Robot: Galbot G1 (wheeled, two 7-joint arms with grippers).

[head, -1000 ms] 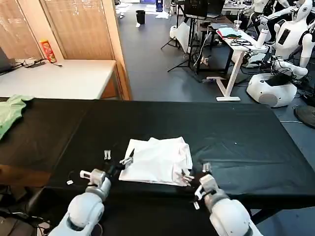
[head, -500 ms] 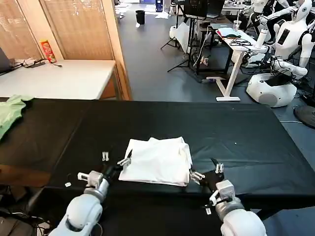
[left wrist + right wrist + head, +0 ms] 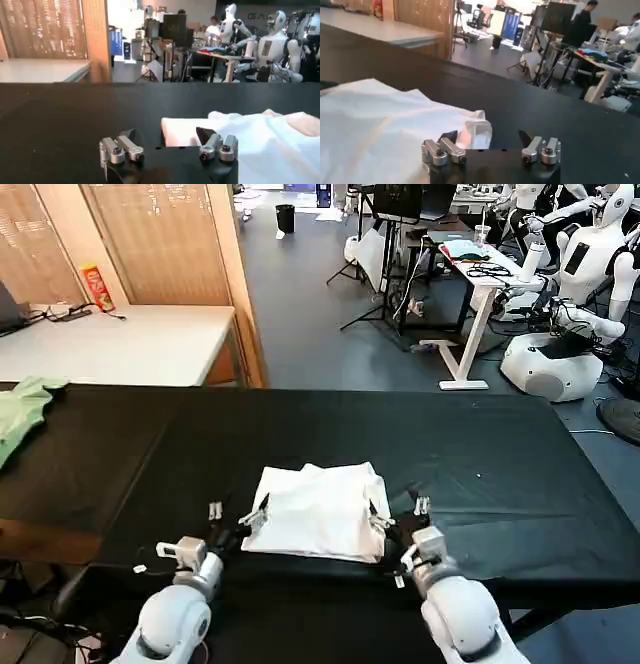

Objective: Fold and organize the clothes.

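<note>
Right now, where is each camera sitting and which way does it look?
Head view: up on the robot's head, looking down at the black table; both arms show, left gripper and right gripper flanking the T-shirt.
Left wrist view: on the left arm, low over the table, looking across it; its open fingers show.
Right wrist view: on the right arm, likewise low; its open fingers show.
Shared: all three see the T-shirt.

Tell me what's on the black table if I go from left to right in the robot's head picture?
Light green garment → left gripper → folded white T-shirt → right gripper
</note>
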